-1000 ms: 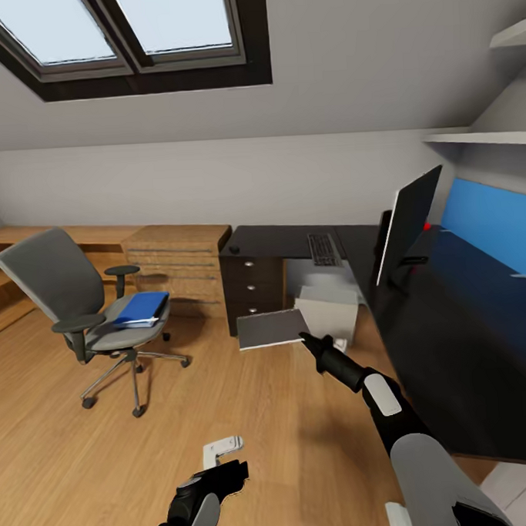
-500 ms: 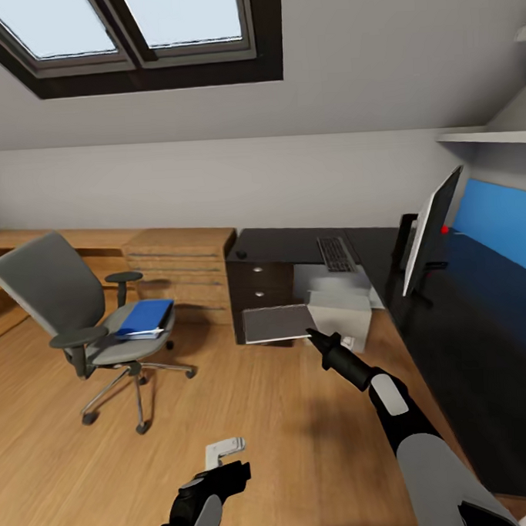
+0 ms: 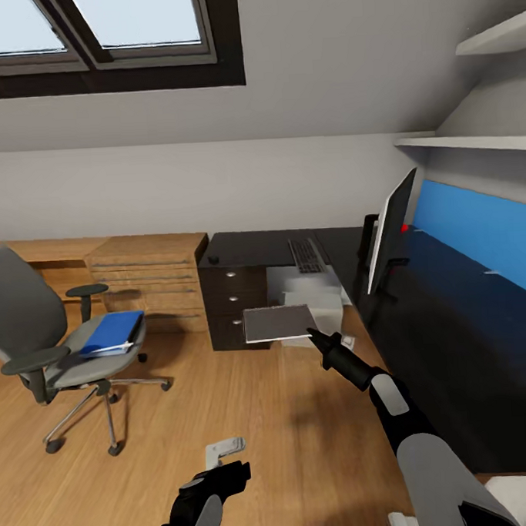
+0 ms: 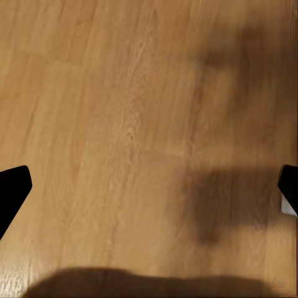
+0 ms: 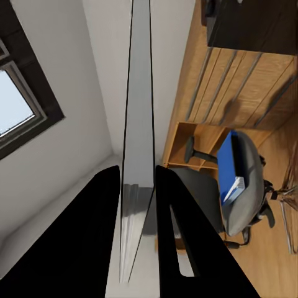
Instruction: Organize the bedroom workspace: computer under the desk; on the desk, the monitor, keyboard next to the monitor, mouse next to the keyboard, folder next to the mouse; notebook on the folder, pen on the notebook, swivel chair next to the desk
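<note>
My right gripper is shut on a corner of the thin grey notebook, holding it flat in the air in front of the desk's drawer unit. In the right wrist view the notebook stands edge-on between the fingers. The black desk carries the keyboard, the small mouse and the monitor. Under it sits the grey-white computer. At the left, the swivel chair has the blue folder on its seat. My left gripper hangs open over the floor. The pen is out of view.
Low oak cabinets run along the back wall left of the desk. A blue wall panel and white shelves stand over the desk's right wing. Oak plank floor lies between chair and desk.
The whole picture has shifted left, so the camera has turned to the right. The notebook stays in my right gripper and both arms keep their pose.
</note>
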